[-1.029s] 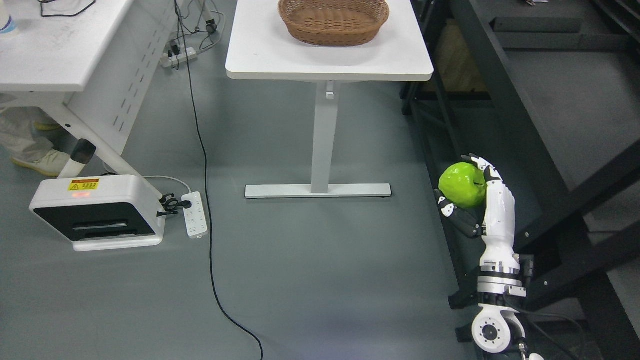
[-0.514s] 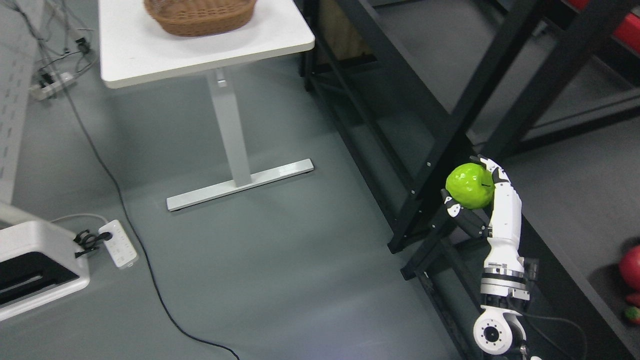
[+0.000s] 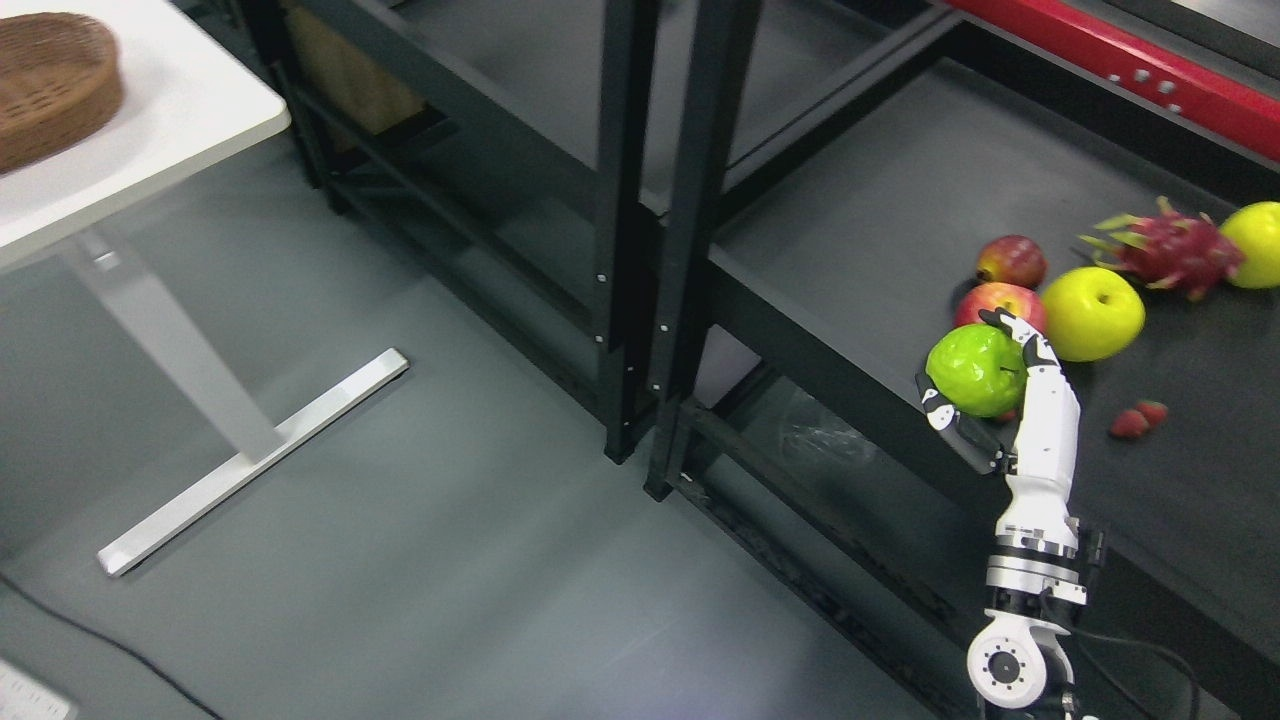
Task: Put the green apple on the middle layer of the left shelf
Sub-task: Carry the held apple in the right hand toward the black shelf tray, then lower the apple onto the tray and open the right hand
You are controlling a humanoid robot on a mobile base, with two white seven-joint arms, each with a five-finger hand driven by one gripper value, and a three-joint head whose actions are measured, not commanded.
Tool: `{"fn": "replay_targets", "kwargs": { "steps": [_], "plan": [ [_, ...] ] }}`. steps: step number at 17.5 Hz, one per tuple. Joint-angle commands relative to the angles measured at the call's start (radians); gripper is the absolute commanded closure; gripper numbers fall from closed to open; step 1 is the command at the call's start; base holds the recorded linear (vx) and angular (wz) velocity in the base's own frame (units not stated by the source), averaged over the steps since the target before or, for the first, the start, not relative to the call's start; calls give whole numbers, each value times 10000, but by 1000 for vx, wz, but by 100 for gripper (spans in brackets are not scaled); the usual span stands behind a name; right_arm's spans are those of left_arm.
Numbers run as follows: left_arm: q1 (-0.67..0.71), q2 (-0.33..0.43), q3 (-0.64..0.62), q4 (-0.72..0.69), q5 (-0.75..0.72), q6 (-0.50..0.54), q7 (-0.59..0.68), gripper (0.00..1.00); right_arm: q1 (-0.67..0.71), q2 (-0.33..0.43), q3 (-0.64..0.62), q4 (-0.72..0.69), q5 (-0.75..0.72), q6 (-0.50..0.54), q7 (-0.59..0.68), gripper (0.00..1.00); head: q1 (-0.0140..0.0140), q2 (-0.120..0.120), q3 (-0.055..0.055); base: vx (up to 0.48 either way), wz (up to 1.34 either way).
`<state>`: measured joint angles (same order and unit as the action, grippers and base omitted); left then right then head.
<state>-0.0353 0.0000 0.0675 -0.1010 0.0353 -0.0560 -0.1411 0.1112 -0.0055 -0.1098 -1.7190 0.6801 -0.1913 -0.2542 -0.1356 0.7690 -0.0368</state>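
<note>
My right hand [image 3: 985, 385] comes up from the lower right and is shut on the green apple [image 3: 974, 369], holding it in the air in front of the right black shelf's board [image 3: 880, 210]. The apple shows against that board's front edge, next to two red apples. The left black shelf [image 3: 500, 130] stands further left, behind two black uprights [image 3: 650, 250]. My left arm does not show.
On the right shelf board lie two red apples [image 3: 1011, 260], a yellow apple [image 3: 1092, 313], a dragon fruit [image 3: 1170, 247], another yellow fruit [image 3: 1255, 243] and strawberries [image 3: 1136, 419]. A white table [image 3: 170, 120] with a wicker basket [image 3: 50, 85] stands at the upper left. Grey floor lies between.
The whole view has swung to the right: table and basket slid left, the shelves and fruit came into view. My right hand still holds the green apple at about the same place in the picture.
</note>
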Motion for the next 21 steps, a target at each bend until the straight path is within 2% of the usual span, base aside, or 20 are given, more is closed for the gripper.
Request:
{"fn": "replay_targets", "kwargs": {
  "steps": [1,10,12,16,21],
  "plan": [
    [0,175,15,13,0,-7,0,0,-23,-119,-804,-21,-6,-5,-4,98,0,0,0,33,-808],
    [0,175,15,-2,0,-7,0,0,-344,-159,-851,193,25,393,118,98,0,-2,0,113,-690],
    [0,175,15,-2,0,-7,0,0,-773,-175,-835,652,71,776,392,98,0,-2,0,161,-552],
    [0,175,15,-2,0,-7,0,0,-1846,-328,-469,1923,194,1283,1864,97,0,-6,0,172,-439],
    [0,175,15,-3,0,-7,0,0,-2936,-589,146,3520,240,1851,2020,97,0,-6,0,168,-220]
  ]
}}
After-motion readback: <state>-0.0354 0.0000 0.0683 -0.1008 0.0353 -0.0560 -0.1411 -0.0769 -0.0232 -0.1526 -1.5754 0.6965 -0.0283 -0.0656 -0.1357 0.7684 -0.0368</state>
